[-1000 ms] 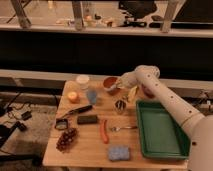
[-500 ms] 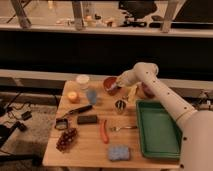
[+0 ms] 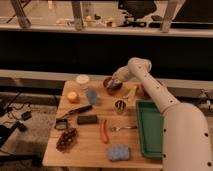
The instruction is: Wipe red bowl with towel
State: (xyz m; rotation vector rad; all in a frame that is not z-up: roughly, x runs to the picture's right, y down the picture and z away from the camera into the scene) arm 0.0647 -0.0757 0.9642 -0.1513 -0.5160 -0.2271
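- Gripper [image 3: 112, 83] had shifted a little toward picture-left versus 0.5 s before, from the red bowl's [image 3: 114, 88] right rim to over its middle; everything else on the table [image 3: 90, 150] stayed put.
- Gripper sat right at the red bowl, pointing down into it; open or closed: could not tell.
- 1 white arm reached in from the picture-right of the red bowl.
- Red bowl stood at the table's far edge, about mid-width.
- White cup [image 3: 82, 80] to picture-left of the red bowl, near it.
- Blue-grey cup [image 3: 91, 96] just beside the red bowl, picture-left and nearer the camera.
- Orange [image 3: 73, 96] farther picture-left, past the blue-grey cup.
- Banana [image 3: 131, 92] just picture-right of the red bowl.
- Metal cup [image 3: 120, 105] near the red bowl, on its camera side.
- Green tray [image 3: 142, 131] picture-right of the red bowl and nearer the camera.
- Carrot [image 3: 104, 131], fork [image 3: 122, 128], blue sponge [image 3: 119, 153] and grapes [image 3: 66, 139] lay well apart from the red bowl, toward the camera.
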